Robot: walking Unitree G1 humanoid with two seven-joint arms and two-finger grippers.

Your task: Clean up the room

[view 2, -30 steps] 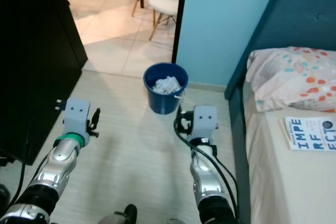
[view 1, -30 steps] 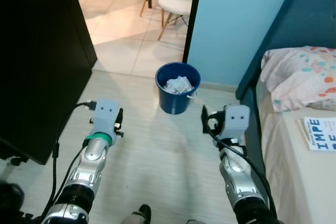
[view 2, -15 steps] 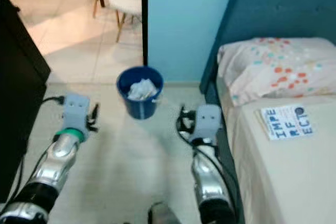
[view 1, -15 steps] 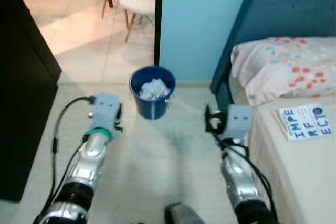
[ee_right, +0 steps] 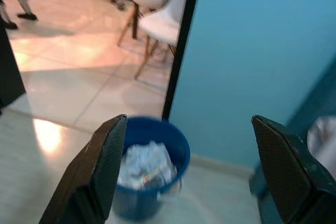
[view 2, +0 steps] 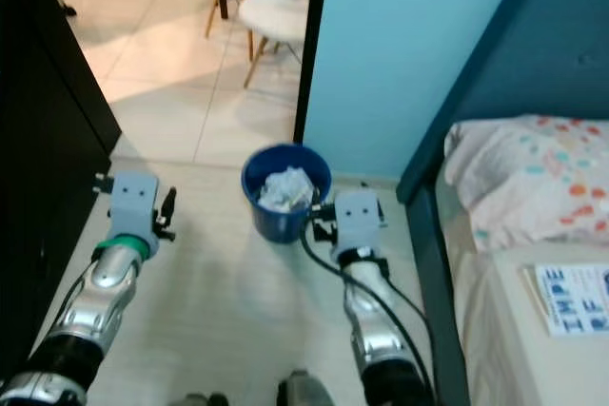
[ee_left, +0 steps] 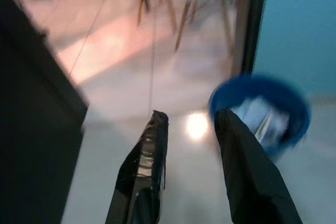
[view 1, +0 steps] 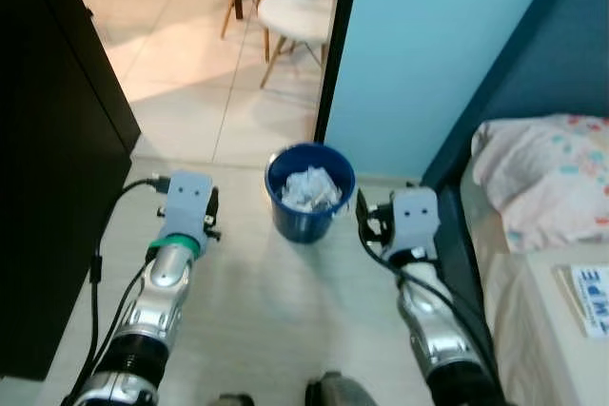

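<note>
A blue waste bin [view 1: 309,208] stands on the pale floor by the light blue wall, with crumpled white paper [view 1: 309,187] inside. Both arms are held out low in front of me. My left gripper [view 1: 213,212] hovers left of the bin; in the left wrist view its fingers [ee_left: 149,166] stand apart with nothing between them, and the bin [ee_left: 286,108] lies ahead, off to one side. My right gripper [view 1: 364,222] hovers just right of the bin. In the right wrist view it [ee_right: 190,120] is wide open and bare, with the bin [ee_right: 149,169] straight ahead.
A tall black cabinet [view 1: 48,159] lines the left side. White chairs [view 1: 295,2] stand on the tiled floor beyond the doorway. At the right is a bed [view 1: 533,330] with a dark blue headboard [view 1: 542,54], a patterned pillow [view 1: 547,183] and a book [view 1: 590,299].
The whole picture has swung and shifted as the camera moved. The bin now lies between the two grippers and closer to them. Both arms keep the same pose.
</note>
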